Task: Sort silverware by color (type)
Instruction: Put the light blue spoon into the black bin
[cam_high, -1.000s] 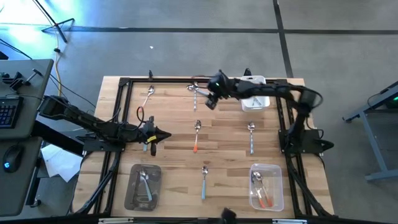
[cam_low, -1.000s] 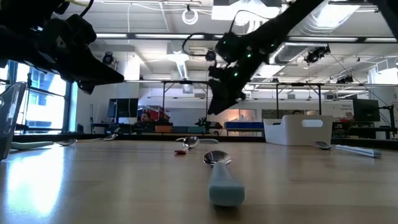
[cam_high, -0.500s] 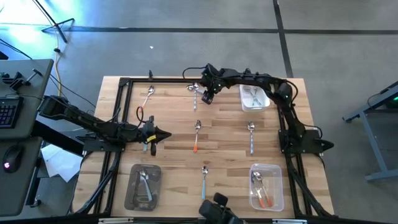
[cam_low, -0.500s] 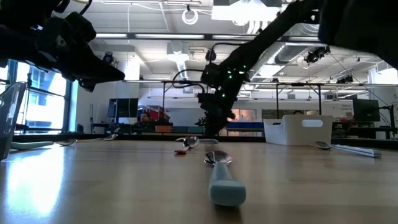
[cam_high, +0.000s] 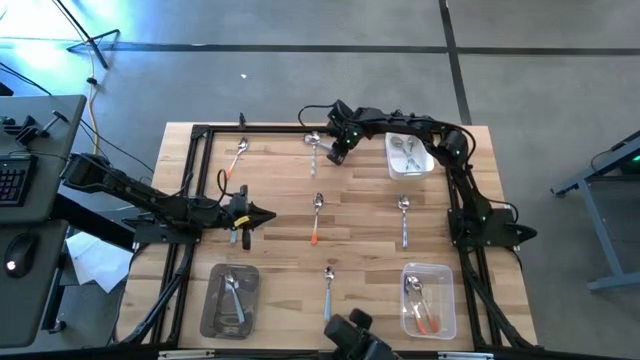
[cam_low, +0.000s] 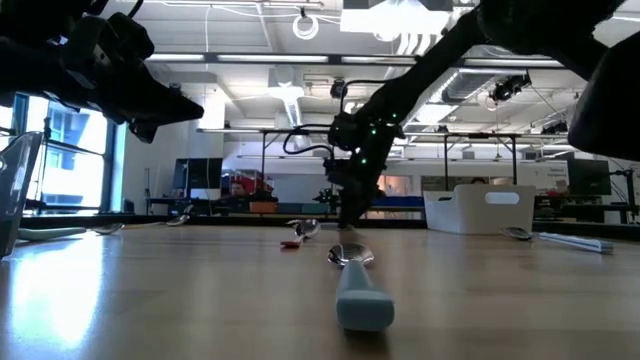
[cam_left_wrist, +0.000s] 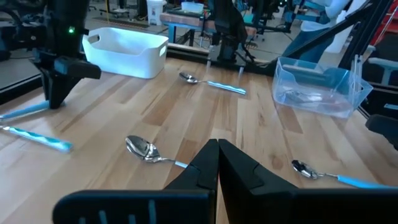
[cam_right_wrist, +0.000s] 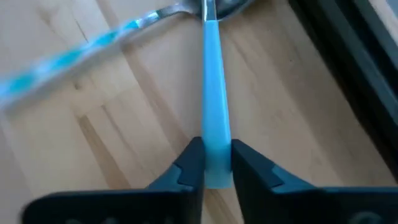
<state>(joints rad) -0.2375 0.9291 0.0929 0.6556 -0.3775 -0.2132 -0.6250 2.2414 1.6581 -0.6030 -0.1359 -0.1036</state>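
Right pincer (cam_right_wrist: 211, 163): we saw it down at the far side of the desk (cam_high: 270, 200), beside the white tub (cam_high: 428, 160), its two fingers closed on the end of a light blue spoon (cam_right_wrist: 213, 93) whose bowl pointed away from the wrist.
Second blue spoon (cam_right_wrist: 68, 53): it lay flat on the wood, angled, its metal end close to the held spoon's bowl; we could not tell whether they touched.
Left pincer (cam_left_wrist: 217, 163): we found it hovering over the left middle of the desk, its fingers pressed together on nothing.
Loose spoons: an orange-handled spoon (cam_high: 316, 218) lay at the centre, a blue one (cam_high: 328, 290) near the front edge, another (cam_high: 404, 220) right of centre, one (cam_high: 239, 155) at the far left.
Front tubs: the grey tub (cam_high: 230, 300) held light blue-handled spoons; the clear tub (cam_high: 428, 300) held orange-handled ones.
White tub: spoons lay in it.
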